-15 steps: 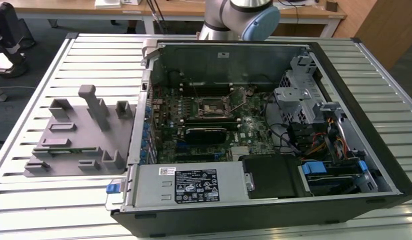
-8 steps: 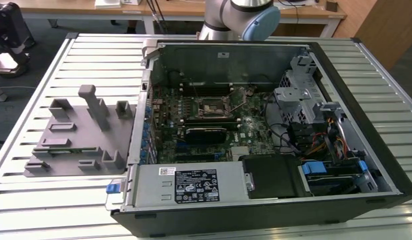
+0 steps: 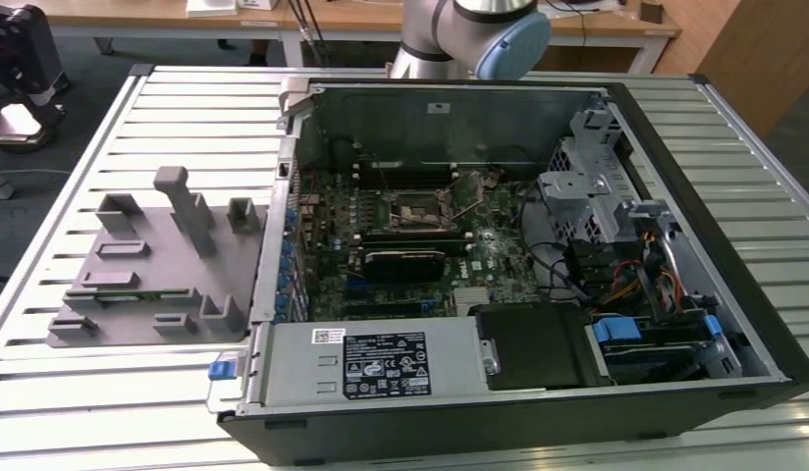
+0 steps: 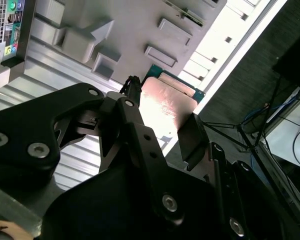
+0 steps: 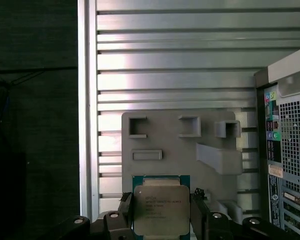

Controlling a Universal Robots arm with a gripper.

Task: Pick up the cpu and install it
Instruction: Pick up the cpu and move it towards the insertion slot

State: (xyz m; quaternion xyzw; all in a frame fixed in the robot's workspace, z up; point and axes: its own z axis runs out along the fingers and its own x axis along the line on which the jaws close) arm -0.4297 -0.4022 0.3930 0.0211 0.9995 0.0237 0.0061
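Observation:
The cpu (image 5: 161, 210) is a flat square chip with a silver-grey metal top and a thin green edge. My gripper (image 5: 161, 214) is shut on it, one black finger (image 5: 125, 206) against each of two opposite sides. In the second wrist view the cpu (image 4: 167, 102) glints between the same fingers of the gripper (image 4: 162, 117). It hangs well above the grey tray (image 5: 180, 150) and the slatted table. In the exterior view the black socket frame (image 3: 424, 211) with its metal lever lies open on the green motherboard inside the computer case (image 3: 510, 245).
The grey tray (image 3: 142, 285) with upright blocks lies on the slatted metal table (image 3: 64, 392), on the exterior view's left of the open case. The arm (image 3: 470, 34) rises behind the case. The table's edge (image 5: 87, 125) borders dark floor. The case's rear ports (image 5: 290, 150) are beside the tray.

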